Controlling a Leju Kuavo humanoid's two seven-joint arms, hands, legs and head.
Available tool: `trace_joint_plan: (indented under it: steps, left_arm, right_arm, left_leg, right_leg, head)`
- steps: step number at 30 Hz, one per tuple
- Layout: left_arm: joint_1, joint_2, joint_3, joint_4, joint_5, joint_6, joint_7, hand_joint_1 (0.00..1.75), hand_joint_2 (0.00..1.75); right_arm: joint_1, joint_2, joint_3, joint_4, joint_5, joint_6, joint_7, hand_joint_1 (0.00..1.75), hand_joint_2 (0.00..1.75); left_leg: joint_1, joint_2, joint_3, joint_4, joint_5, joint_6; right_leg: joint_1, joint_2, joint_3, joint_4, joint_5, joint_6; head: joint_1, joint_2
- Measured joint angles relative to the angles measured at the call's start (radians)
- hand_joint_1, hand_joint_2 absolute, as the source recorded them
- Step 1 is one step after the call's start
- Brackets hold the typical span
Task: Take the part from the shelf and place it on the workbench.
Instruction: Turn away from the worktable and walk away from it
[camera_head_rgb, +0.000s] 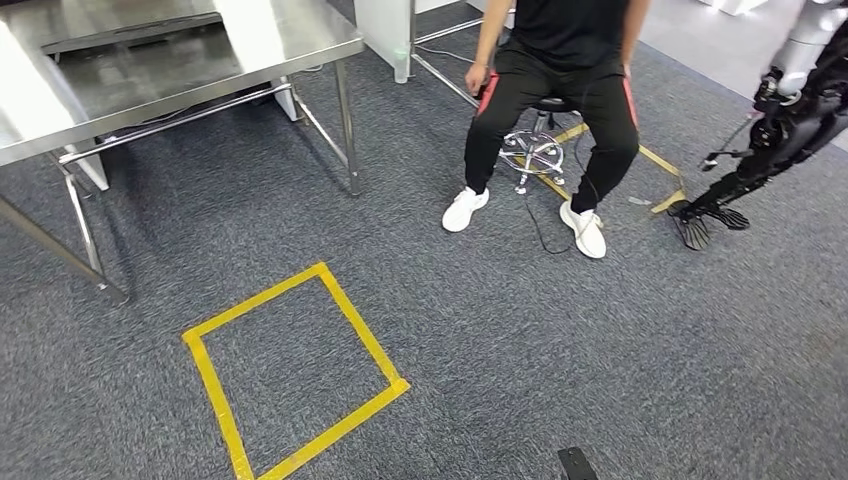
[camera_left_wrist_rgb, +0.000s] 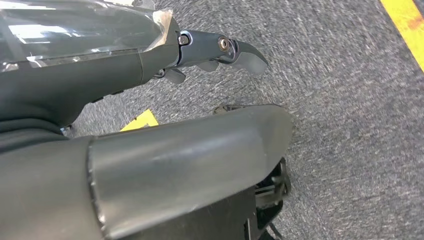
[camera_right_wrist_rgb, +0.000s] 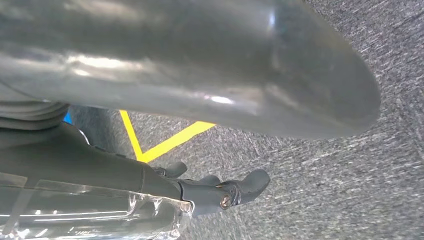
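Observation:
A steel workbench (camera_head_rgb: 300, 40) with a shiny top and thin legs stands at the upper left of the head view. Another robot stands at the right edge, and my right hand (camera_head_rgb: 705, 215) has its dark fingers apart over the carpet, holding nothing. In the right wrist view the right hand (camera_right_wrist_rgb: 220, 192) is empty above grey carpet and yellow tape. My left hand (camera_left_wrist_rgb: 215, 50) also hangs over the carpet with its fingers apart and nothing in it.
A person in black clothes and white shoes (camera_head_rgb: 560, 90) sits on a wheeled stool (camera_head_rgb: 535, 150) ahead of me. A yellow tape square (camera_head_rgb: 295, 370) marks the grey carpet in front. More yellow tape (camera_head_rgb: 660, 165) lies near my right hand.

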Motion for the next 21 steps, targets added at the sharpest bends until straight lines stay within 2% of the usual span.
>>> trace_joint_plan:
  steps: [1,2,3,5,6,7,9,10,11,12,13,14,15,17,18,19,20,21]
  left_arm:
    - [-0.001,0.0,-0.001,0.0,0.0,-0.001,0.001,0.0,0.0]
    - [-0.002,0.0,-0.002,0.0,0.001,-0.001,0.002,0.0,0.0]
    - [-0.002,0.001,-0.003,0.0,0.001,-0.001,0.003,0.0,0.0]
    - [-0.004,0.002,-0.004,0.0,0.003,-0.002,0.004,0.0,0.0]
    - [-0.006,0.002,-0.004,0.0,0.004,-0.002,0.005,0.0,0.0]
    - [-0.007,0.002,-0.005,0.0,0.005,-0.002,0.005,0.0,0.0]
    - [-0.006,0.002,-0.005,0.0,0.008,-0.002,0.007,0.0,0.0]
    - [-0.004,0.002,-0.005,0.0,0.009,-0.002,0.008,0.0,0.0]
    - [-0.002,0.002,-0.006,0.001,0.01,-0.002,0.009,0.0,0.0]
    - [-0.001,0.001,-0.006,0.001,0.01,-0.001,0.01,0.0,0.0]
    - [-0.001,0.001,-0.006,0.001,0.01,0.0,0.011,0.0,0.0]
    - [-0.001,0.001,-0.006,0.001,0.011,0.0,0.011,0.0,0.0]
    - [-0.001,0.001,-0.006,0.001,0.011,0.001,0.011,0.0,0.0]
    - [-0.001,0.001,-0.006,0.001,0.012,0.002,0.011,0.0,0.0]
    - [-0.001,0.001,-0.006,0.002,0.013,0.002,0.012,0.0,0.0]
    - [-0.001,0.001,-0.006,0.002,0.014,0.002,0.012,0.0,0.0]
    - [-0.001,0.001,-0.006,0.002,0.014,0.002,0.013,0.0,0.0]
    - [-0.002,0.001,-0.006,0.002,0.015,0.002,0.013,0.0,0.0]
  right_arm:
    - [-0.001,0.0,0.0,0.0,0.002,0.001,0.0,0.0,0.0]
    - [-0.003,0.001,0.0,0.0,0.004,0.003,0.0,0.0,0.0]
    - [-0.003,0.002,0.0,0.0,0.006,0.004,0.0,0.0,0.0]
    - [-0.001,0.002,0.0,0.0,0.007,0.005,0.0,0.0,0.0]
    - [0.001,0.002,0.0,0.0,0.008,0.005,0.0,0.0,0.0]
    - [0.002,0.002,0.0,0.001,0.009,0.006,0.001,0.0,0.0]
    - [0.001,0.003,0.0,0.001,0.012,0.006,0.002,0.0,0.0]
    - [0.0,0.003,0.0,0.001,0.013,0.006,0.002,0.0,0.0]
    - [0.0,0.003,0.0,0.001,0.015,0.006,0.003,0.0,0.0]
    - [0.0,0.003,0.0,0.001,0.017,0.007,0.004,0.0,0.0]
    - [0.001,0.003,0.0,0.001,0.021,0.007,0.005,0.0,0.0]
    - [0.001,0.004,0.0,0.001,0.024,0.008,0.006,0.0,0.0]
    - [0.001,0.004,0.0,0.001,0.028,0.009,0.006,0.0,0.0]
    - [0.0,0.006,0.0,0.001,0.031,0.008,0.006,0.0,0.0]
    - [-0.001,0.006,0.0,0.001,0.031,0.008,0.006,0.0,0.0]
    - [0.0,0.006,0.0,0.001,0.031,0.008,0.006,0.0,0.0]
    - [0.002,0.005,0.0,0.001,0.031,0.008,0.006,0.0,0.0]
    - [0.004,0.006,0.001,0.002,0.031,0.008,0.006,0.0,0.0]
  left_leg:
    - [-0.003,0.01,0.002,0.001,-0.003,-0.005]
    - [-0.006,0.019,0.005,0.002,-0.005,-0.011]
    - [-0.009,0.028,0.008,0.002,-0.006,-0.016]
    - [-0.008,0.042,0.013,0.001,-0.008,-0.028]
    - [-0.005,0.032,0.012,0.006,-0.015,-0.034]
    - [-0.002,0.01,0.005,0.026,-0.033,-0.04]
    - [0.002,-0.049,-0.041,0.132,-0.101,-0.045]
    - [0.002,-0.065,-0.074,0.205,-0.137,-0.045]
    - [0.002,-0.072,-0.104,0.266,-0.159,-0.045]
    - [0.002,-0.074,-0.121,0.297,-0.161,-0.045]
    - [0.003,-0.075,-0.12,0.289,-0.142,-0.043]
    - [0.003,-0.079,-0.099,0.24,-0.106,-0.041]
    - [0.005,-0.094,-0.066,0.168,-0.065,-0.039]
    - [0.01,-0.144,-0.013,0.049,-0.017,-0.034]
    - [0.01,-0.161,-0.004,0.025,-0.013,-0.032]
    - [0.008,-0.163,-0.003,0.021,-0.015,-0.029]
    - [0.005,-0.15,-0.004,0.02,-0.012,-0.023]
    - [0.004,-0.138,-0.004,0.016,-0.008,-0.016]
  right_leg:
    - [0.001,-0.022,0.039,-0.07,0.023,0.002]
    - [0.004,-0.037,0.067,-0.119,0.039,-0.002]
    - [0.007,-0.043,0.075,-0.136,0.046,-0.009]
    - [0.008,-0.021,0.071,-0.135,0.051,-0.026]
    - [0.005,-0.012,0.07,-0.137,0.054,-0.033]
    - [0.001,-0.002,0.071,-0.139,0.057,-0.042]
    - [-0.004,0.019,0.07,-0.141,0.062,-0.056]
    - [-0.002,0.03,0.069,-0.14,0.064,-0.06]
    - [0.0,0.043,0.068,-0.14,0.065,-0.062]
    - [0.002,0.056,0.068,-0.14,0.065,-0.063]
    - [0.003,0.069,0.069,-0.139,0.065,-0.064]
    - [0.004,0.084,0.07,-0.139,0.065,-0.064]
    - [0.003,0.098,0.071,-0.137,0.065,-0.063]
    - [0.008,0.123,0.067,-0.132,0.065,-0.058]
    - [0.009,0.133,0.061,-0.13,0.067,-0.053]
    - [0.009,0.143,0.055,-0.13,0.069,-0.046]
    - [0.007,0.155,0.048,-0.132,0.072,-0.038]
    - [0.005,0.149,0.04,-0.127,0.072,-0.032]
  head:
    - [0.001,0.0]
    - [0.0,0.0]
    - [-0.001,0.0]
    - [-0.004,0.0]
    - [-0.005,0.0]
    - [-0.006,0.0]
    - [-0.009,0.0]
    - [-0.01,0.0]
    - [-0.01,0.0]
    - [-0.01,0.0]
    - [-0.01,0.0]
    - [-0.01,0.0]
    - [-0.01,0.0]
    - [-0.009,0.0]
    - [-0.009,0.0]
    - [-0.009,0.0]
    - [-0.009,0.0]
    - [-0.009,0.0]
